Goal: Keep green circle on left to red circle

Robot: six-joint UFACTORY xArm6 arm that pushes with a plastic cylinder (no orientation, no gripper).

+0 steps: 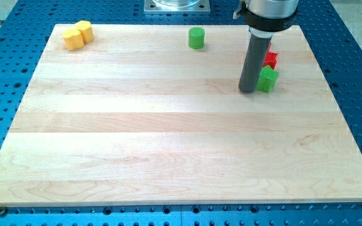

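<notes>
At the view's top left of the table [168, 150] sit two yellow blocks [78, 35]; rightward stands the green circle [197, 38]. My tip [248, 90] touches a green block [268, 80], red blocks [270, 58] behind, possibly hiding the red circle. No jaws exist. Best approach: circle behind the green circle, push gently rightward.

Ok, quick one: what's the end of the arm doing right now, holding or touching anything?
No gripper, only a rod, holding nothing.
My tip is down on the board, beside the green block on its view-left side; contact can't be told.
</notes>
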